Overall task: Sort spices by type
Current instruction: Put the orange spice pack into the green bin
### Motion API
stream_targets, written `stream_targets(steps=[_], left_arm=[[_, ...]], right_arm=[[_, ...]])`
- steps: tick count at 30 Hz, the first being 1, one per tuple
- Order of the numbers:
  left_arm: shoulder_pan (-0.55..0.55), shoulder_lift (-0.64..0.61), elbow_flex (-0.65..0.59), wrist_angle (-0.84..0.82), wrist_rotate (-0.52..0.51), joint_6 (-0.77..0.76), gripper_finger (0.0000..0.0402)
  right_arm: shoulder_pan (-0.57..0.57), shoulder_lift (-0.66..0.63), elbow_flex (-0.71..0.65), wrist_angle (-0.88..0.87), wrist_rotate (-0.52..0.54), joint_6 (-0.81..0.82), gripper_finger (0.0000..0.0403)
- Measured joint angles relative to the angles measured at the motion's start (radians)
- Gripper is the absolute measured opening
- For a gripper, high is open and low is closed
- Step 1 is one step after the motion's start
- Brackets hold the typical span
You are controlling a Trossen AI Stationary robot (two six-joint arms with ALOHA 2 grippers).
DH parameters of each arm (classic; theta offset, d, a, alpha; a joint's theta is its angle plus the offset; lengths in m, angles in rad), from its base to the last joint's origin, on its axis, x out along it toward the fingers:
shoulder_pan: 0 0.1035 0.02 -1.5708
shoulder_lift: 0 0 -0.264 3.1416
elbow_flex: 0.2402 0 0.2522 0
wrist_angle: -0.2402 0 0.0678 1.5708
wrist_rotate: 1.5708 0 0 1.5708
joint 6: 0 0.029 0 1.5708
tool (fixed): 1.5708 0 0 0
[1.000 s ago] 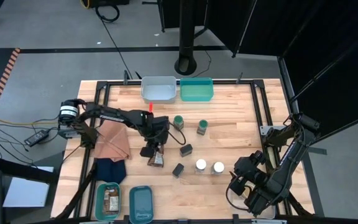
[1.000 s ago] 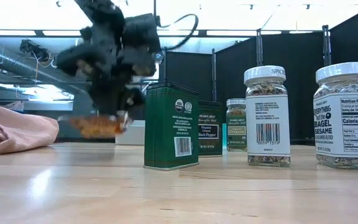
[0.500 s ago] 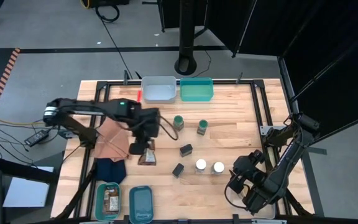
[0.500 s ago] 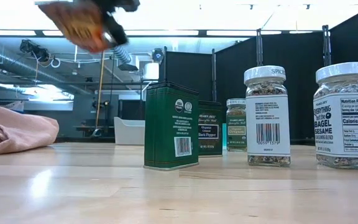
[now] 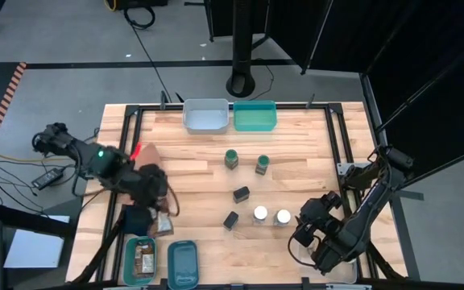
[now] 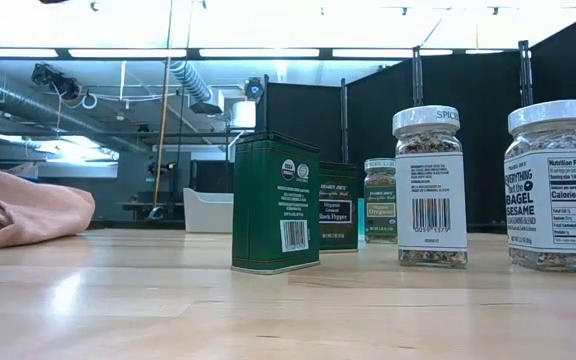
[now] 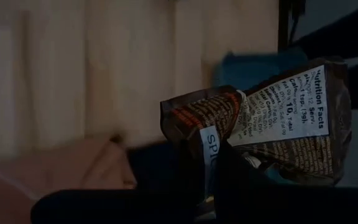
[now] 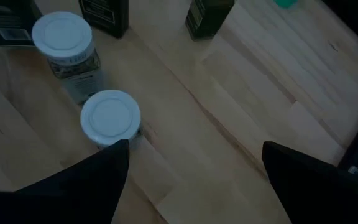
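Note:
My left gripper (image 5: 162,219) is shut on a flat brown spice packet (image 7: 260,124), above the near left of the table by the dark blue cloth (image 5: 139,217). Another packet lies in a teal tray (image 5: 127,256). Two green-lidded jars (image 5: 231,157) (image 5: 262,163), two dark tins (image 5: 241,193) (image 5: 230,219) and two white-lidded jars (image 5: 260,213) (image 5: 283,216) stand on the table's middle. My right gripper (image 5: 306,229) hangs open near the right front, just short of the white-lidded jars (image 8: 110,117). My left gripper pinches the packet between its two fingers at a crumpled part (image 7: 229,152) near one end. The fingers slant downward. The packet sticks out past the fingertips with its printed label showing, lifted clear of the table.
A second teal tray (image 5: 184,262) sits beside the first at the near edge. A grey bin (image 5: 205,114) and a green bin (image 5: 254,116) stand at the far edge. A pink-brown cloth (image 6: 23,205) lies at the left. Bare wood lies between the jars and the far bins.
My left gripper has carried the packet up from the table's middle and toward the near left corner, rolling as it went; it stays shut on the packet. The packet has risen out of the low view.

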Motion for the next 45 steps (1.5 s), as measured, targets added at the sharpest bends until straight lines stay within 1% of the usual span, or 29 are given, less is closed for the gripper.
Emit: stream_targets(steps=[5,11,16,19,22,26,32,35,38,45], left_arm=[[-0.163,0.005,-0.077,0.047,-0.001,-0.146,0.0013],[-0.333,0.006,-0.187,0.212,-0.001,-0.316,0.0013],[-0.442,0.006,-0.251,0.303,-0.006,-0.447,0.0014],[-0.492,0.006,-0.287,0.345,-0.036,-0.517,0.0014],[-0.529,0.006,-0.330,0.419,-0.043,-0.566,0.0015],[-0.570,0.006,-0.373,0.460,-0.047,-0.626,0.0016],[-0.608,0.006,-0.412,0.488,-0.049,-0.635,0.0017],[-0.611,0.006,-0.436,0.501,-0.053,-0.636,0.0017],[-0.610,0.007,-0.455,0.550,-0.059,-0.637,0.0017],[-0.616,0.042,-0.461,0.572,-0.061,-0.636,0.0017]], right_arm=[[-0.013,0.000,0.000,0.000,-0.001,-0.008,0.0374],[-0.029,0.000,0.000,0.000,-0.001,-0.018,0.0374],[-0.038,0.000,0.000,0.002,-0.001,-0.039,0.0374],[-0.044,0.000,0.000,0.002,-0.001,-0.047,0.0374],[-0.046,0.000,0.000,0.002,-0.001,-0.053,0.0374],[-0.046,0.000,0.000,0.003,-0.001,-0.053,0.0374],[-0.046,0.000,0.000,0.003,-0.001,-0.053,0.0374],[-0.047,0.000,0.000,0.003,-0.002,-0.053,0.0374],[-0.047,0.000,0.000,0.003,-0.002,-0.053,0.0374],[-0.046,0.000,0.000,0.003,-0.001,-0.053,0.0374]])
